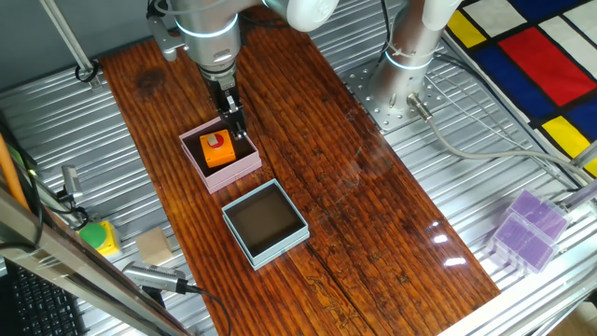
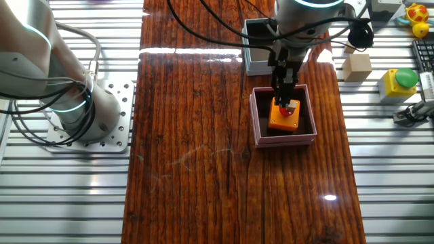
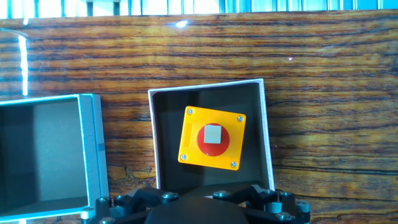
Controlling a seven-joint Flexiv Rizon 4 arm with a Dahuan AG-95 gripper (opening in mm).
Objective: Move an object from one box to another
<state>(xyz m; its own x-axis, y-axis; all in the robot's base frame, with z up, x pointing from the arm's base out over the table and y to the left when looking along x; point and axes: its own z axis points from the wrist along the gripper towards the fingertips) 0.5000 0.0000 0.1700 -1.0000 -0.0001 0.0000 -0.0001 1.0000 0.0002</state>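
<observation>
I was working in a robotics lab, not a home. The wooden tabletop (image 1: 317, 159) sat on ribbed aluminium framing (image 1: 485, 159), with the arm's base bolted to a drilled metal plate (image 2: 102, 125) at centre left of the other fixed view. A yellow emergency-stop button (image 2: 400, 83) (green-capped) stood at that view's upper right, beside a keyboard edge (image 2: 424, 64), and cables (image 1: 485, 140) trailed across the rails.
</observation>
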